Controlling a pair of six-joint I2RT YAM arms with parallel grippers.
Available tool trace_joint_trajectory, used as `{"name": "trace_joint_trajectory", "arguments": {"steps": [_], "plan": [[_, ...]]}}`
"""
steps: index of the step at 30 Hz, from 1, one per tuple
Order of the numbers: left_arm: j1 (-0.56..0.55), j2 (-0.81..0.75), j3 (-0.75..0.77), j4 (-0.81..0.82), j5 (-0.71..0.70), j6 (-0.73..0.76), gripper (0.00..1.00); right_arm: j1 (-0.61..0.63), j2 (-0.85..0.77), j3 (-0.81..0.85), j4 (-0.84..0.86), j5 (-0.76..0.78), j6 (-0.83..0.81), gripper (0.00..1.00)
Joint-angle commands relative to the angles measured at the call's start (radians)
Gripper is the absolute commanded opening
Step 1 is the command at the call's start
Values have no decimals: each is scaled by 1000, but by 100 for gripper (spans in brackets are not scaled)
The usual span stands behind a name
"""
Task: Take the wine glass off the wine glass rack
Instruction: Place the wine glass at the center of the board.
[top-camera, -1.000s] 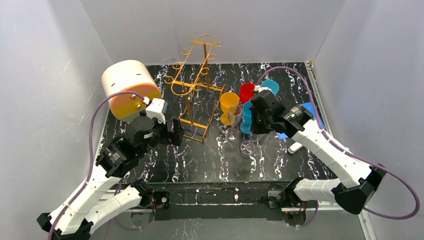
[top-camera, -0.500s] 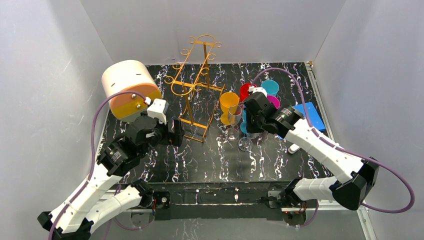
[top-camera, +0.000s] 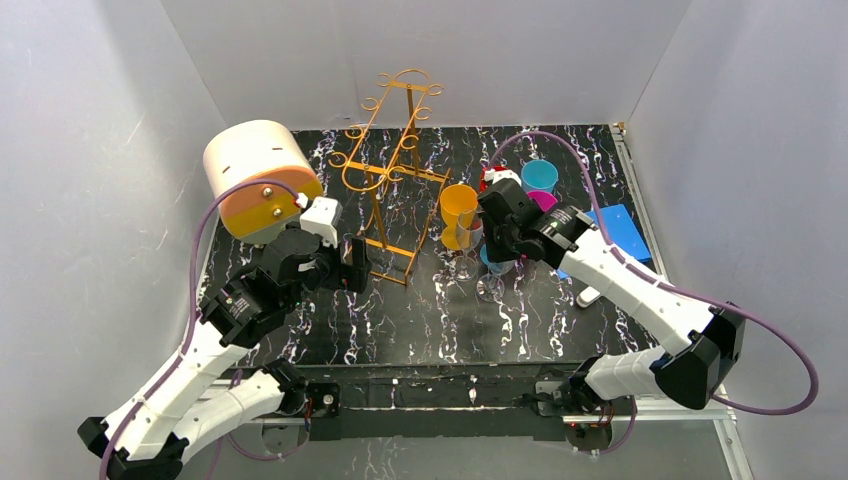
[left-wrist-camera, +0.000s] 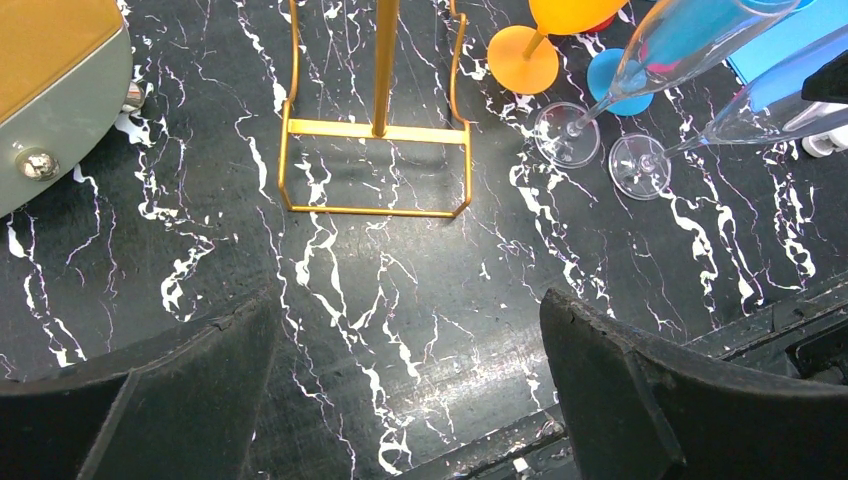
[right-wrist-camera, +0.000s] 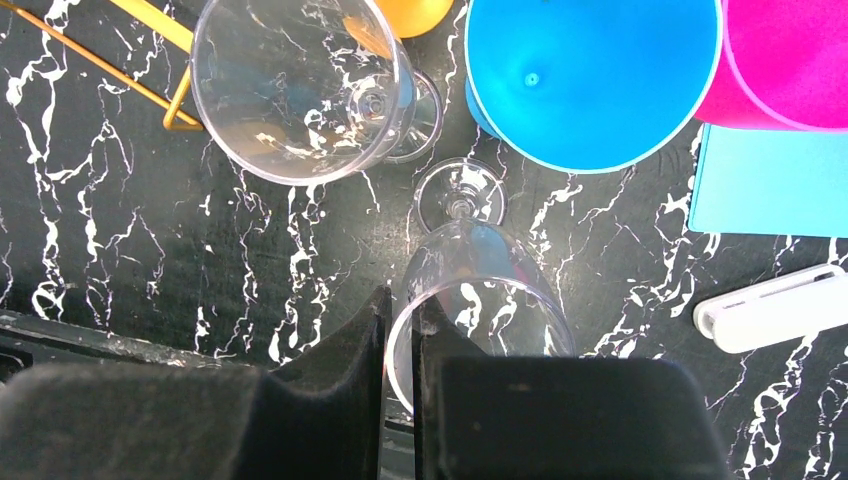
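- Fingers (right-wrist-camera: 355, 350) of the right gripper (right-wrist-camera: 402, 320) stand narrow, pinching the rim wall of a clear stemmed wine glass (right-wrist-camera: 470, 285). One finger is outside the bowl and the other inside.
- That glass leans, its bowl towards the gripper and its round foot down by the black white-veined table (left-wrist-camera: 400, 300), just ahead of the fingertips.
- Whether the foot rests on the table or hangs just above it cannot be told.
- Just beside the held glass are a second clear wine glass (right-wrist-camera: 300, 85), upright, and a blue plastic goblet (right-wrist-camera: 590, 80). A magenta cup (right-wrist-camera: 790, 60) is cut off at the frame's corner.
- Left of this cluster, apart from the held glass, stands the tall golden-orange wire rack (top-camera: 385, 190), with an orange goblet (top-camera: 459, 205) between them.
- Spread wide, the left gripper (left-wrist-camera: 410, 385) hovers near the rack's rectangular base and holds nothing.
- Behind it sits a cream-and-orange cylindrical box (top-camera: 255, 175).
- From above, the right arm covers most of the held glass and all but an edge of a red cup (top-camera: 488, 176).
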Motion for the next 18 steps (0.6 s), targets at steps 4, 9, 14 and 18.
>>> {"name": "trace_joint_trajectory", "arguments": {"steps": [4,9,14,18], "plan": [[3,7,15,-21,2,7,98,3,24,62,-39,1,-35,19],[3,10,22,-29,8,10,98,4,24,84,-44,-7,-32,21],[3,11,26,-36,-9,14,98,3,25,101,-55,-9,-43,24],[3,13,14,-45,-37,14,98,3,23,113,-55,-17,-51,26]]}}
